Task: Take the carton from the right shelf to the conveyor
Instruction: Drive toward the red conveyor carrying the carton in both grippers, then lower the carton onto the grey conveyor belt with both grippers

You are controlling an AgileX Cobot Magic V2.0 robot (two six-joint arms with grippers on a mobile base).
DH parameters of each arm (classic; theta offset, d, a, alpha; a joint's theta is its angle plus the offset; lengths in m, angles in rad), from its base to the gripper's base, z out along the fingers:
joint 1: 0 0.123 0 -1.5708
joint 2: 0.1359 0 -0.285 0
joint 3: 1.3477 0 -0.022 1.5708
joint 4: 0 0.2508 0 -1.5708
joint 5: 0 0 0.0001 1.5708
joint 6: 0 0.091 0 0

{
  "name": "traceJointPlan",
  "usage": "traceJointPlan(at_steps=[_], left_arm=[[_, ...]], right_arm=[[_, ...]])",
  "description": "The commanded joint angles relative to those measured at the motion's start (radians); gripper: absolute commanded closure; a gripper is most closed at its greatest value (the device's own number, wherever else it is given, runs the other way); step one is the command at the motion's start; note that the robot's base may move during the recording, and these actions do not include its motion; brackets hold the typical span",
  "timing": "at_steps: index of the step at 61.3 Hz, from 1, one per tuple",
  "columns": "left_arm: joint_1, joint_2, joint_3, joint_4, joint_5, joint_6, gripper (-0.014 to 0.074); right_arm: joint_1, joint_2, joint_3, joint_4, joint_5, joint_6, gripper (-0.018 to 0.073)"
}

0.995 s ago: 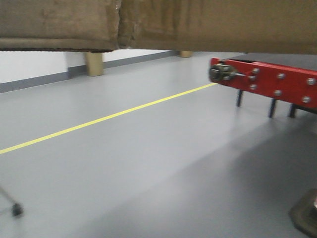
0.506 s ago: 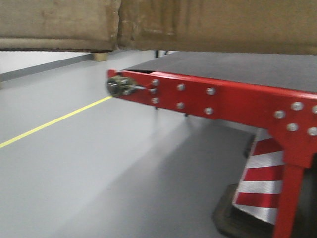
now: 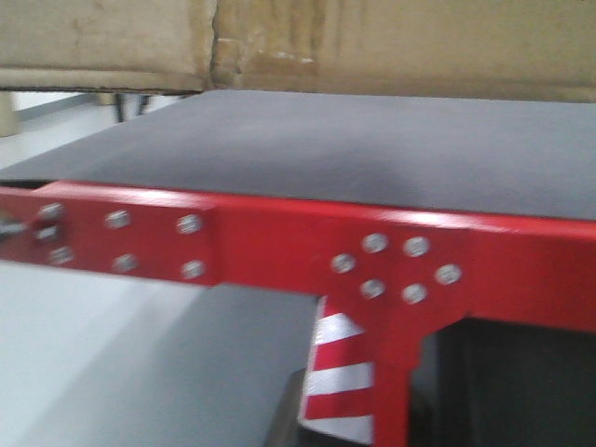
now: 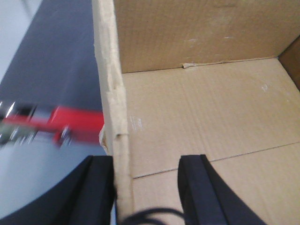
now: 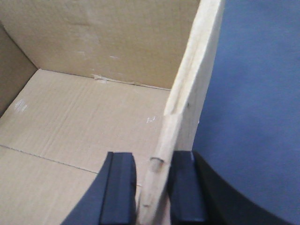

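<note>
The brown carton [image 3: 372, 47] hangs across the top of the front view, its underside just above the dark conveyor belt [image 3: 326, 149] with its red front edge [image 3: 279, 237]. In the left wrist view my left gripper [image 4: 146, 164] straddles the carton's left wall [image 4: 115, 117]. Its jaws stand wide, and only the outer finger [image 4: 98, 187] touches the wall. In the right wrist view my right gripper [image 5: 151, 159] is shut on the carton's right wall [image 5: 187, 93]. Both wrist views look into the empty carton [image 5: 84, 112]. The belt lies beyond each wall [image 4: 56, 56] [image 5: 253, 93]. The right shelf is out of view.
A red-and-white striped post [image 3: 340, 372] stands under the conveyor's red frame. Grey floor [image 3: 112, 372] lies to the lower left. The frame's bolted plate [image 3: 391, 270] faces me close by.
The conveyor has swept from the right edge of the view to fill it and is much nearer. The yellow floor line has left the view. The carton stays held at the top.
</note>
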Motion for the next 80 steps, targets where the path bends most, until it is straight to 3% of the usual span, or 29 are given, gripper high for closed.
traceJointPlan(at_steps=[1,25,80], left_arm=[[-0.002,-0.020,-0.010,0.111,0.001,0.037,0.0605],[-0.002,-0.020,-0.010,0.241,0.001,0.037,0.0605],[-0.002,-0.020,-0.010,0.240,-0.018,0.037,0.0605]], right_arm=[[-0.011,-0.007,0.000,-0.046,-0.046,-0.024,0.0628],[-0.011,-0.007,0.000,-0.046,-0.046,-0.024,0.0628],[-0.011,-0.007,0.000,-0.046,-0.046,-0.024,0.0628]])
